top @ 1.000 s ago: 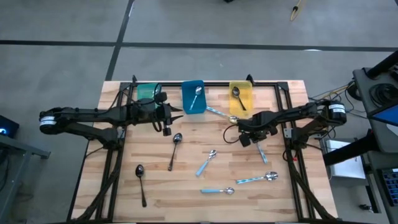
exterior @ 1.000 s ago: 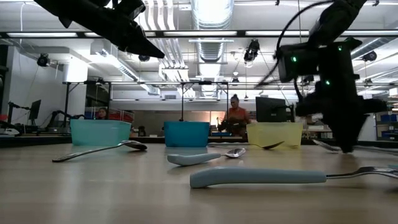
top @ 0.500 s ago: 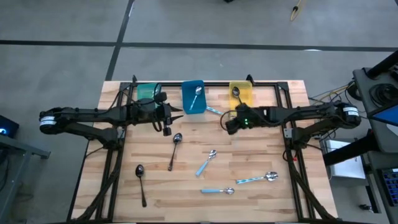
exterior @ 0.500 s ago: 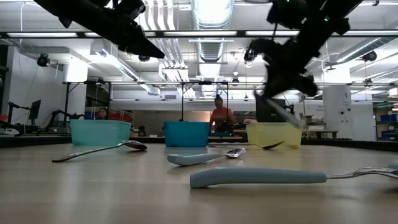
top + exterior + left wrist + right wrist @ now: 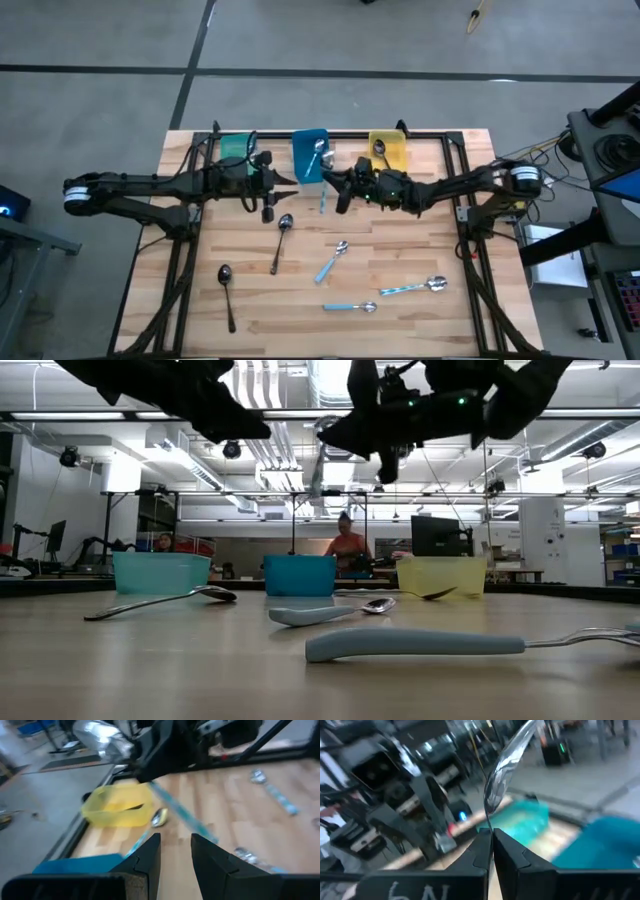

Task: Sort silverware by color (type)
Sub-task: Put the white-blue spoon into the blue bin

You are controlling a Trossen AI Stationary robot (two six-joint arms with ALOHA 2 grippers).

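Right gripper [image 5: 338,187] clamped shut on a blue-handled spoon [image 5: 504,757], held just beside the blue bin [image 5: 309,160] (presumably its colour's bin); left gripper [image 5: 266,190] waits nearby, jaws part-open, empty.

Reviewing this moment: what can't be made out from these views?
- Teal bin, high view: the left arm covers part of it, contents partly unseen.
- Spoon in the right gripper: handle colour hidden by the fingers in the right wrist view; motion-blurred in the left wrist view.
- Blue bin and yellow bin, low view: walls hide most of what's inside.
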